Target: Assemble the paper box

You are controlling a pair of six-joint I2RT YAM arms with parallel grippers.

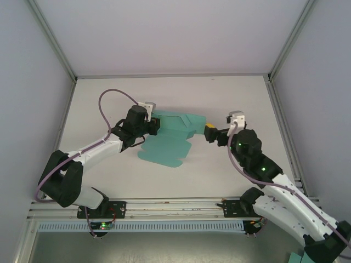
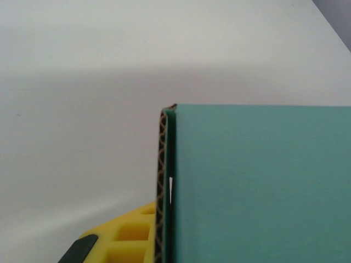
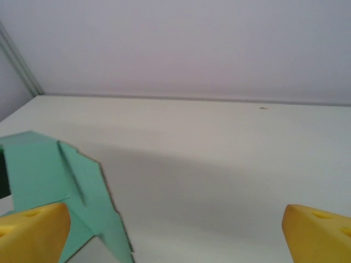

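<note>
The paper box (image 1: 171,138) is a teal-green card lying partly folded in the middle of the table, with flaps spread toward the front. My left gripper (image 1: 155,126) is shut on its left edge. In the left wrist view the paper box (image 2: 258,186) covers the right half, and a yellow finger (image 2: 123,235) presses against its corrugated edge. My right gripper (image 1: 209,133) stands open just off the card's right end. Its wrist view has the yellow fingertips (image 3: 33,233) far apart, and a flap of the paper box (image 3: 49,175) rises beside the left one.
The white table (image 1: 230,98) is walled by pale panels at the back and on both sides. An aluminium rail (image 1: 164,205) runs along the near edge between the arm bases. A scrap of teal (image 1: 299,257) lies below the table at the bottom right.
</note>
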